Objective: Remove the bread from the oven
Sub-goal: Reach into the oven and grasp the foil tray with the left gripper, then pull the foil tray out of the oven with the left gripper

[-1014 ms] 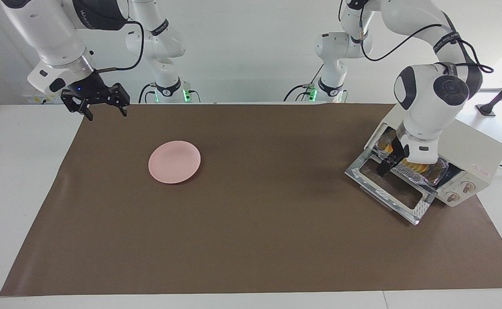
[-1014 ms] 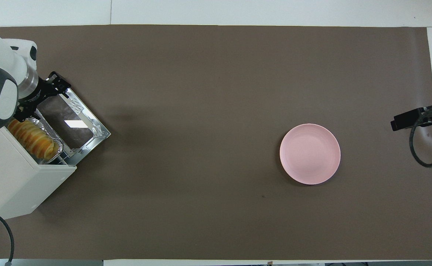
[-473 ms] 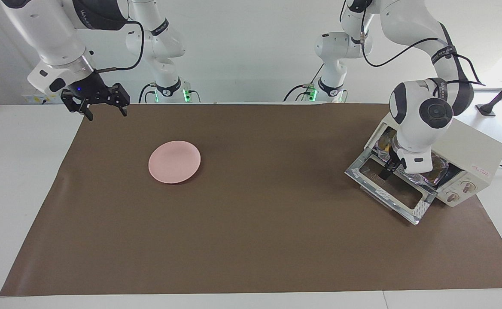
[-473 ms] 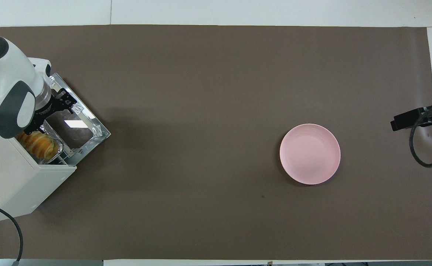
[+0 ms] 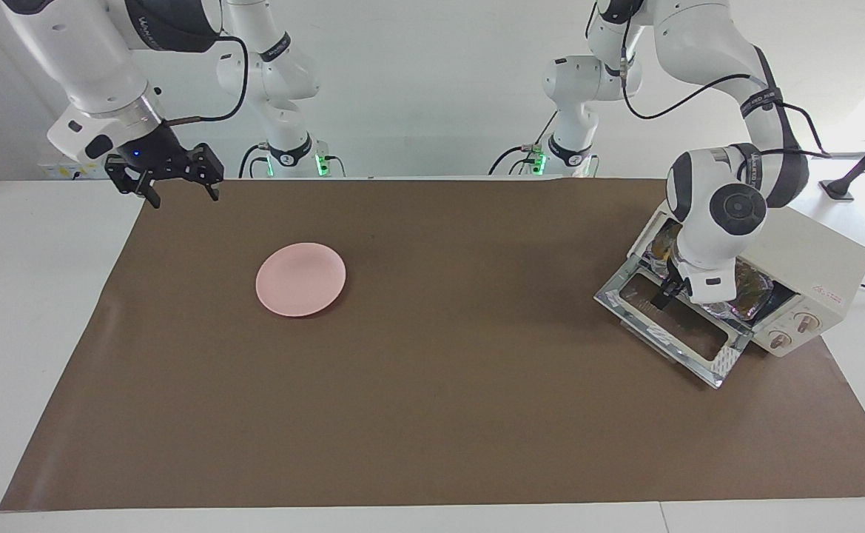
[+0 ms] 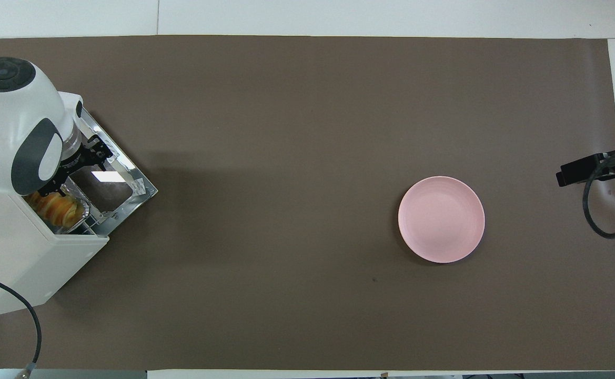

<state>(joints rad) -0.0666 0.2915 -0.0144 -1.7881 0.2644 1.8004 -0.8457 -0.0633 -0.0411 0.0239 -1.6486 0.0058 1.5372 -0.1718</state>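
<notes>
The cream-white oven stands at the left arm's end of the table, its glass door folded down flat. The golden ridged bread lies in a foil tray at the oven's mouth. In the overhead view only one end of it shows, and in the facing view the arm hides it. My left gripper hangs open over the tray's front edge, where door and mouth meet. I cannot tell whether it touches anything. My right gripper waits open above the middle of the mat's right edge.
A round pink plate lies on the brown mat toward the right arm's end. The oven's power cable trails off the table beside the oven.
My left wrist has swung and come down over the oven's mouth, and it now covers more of the bread. Its gripper has shifted along the tray's front edge. The right arm has not moved.
</notes>
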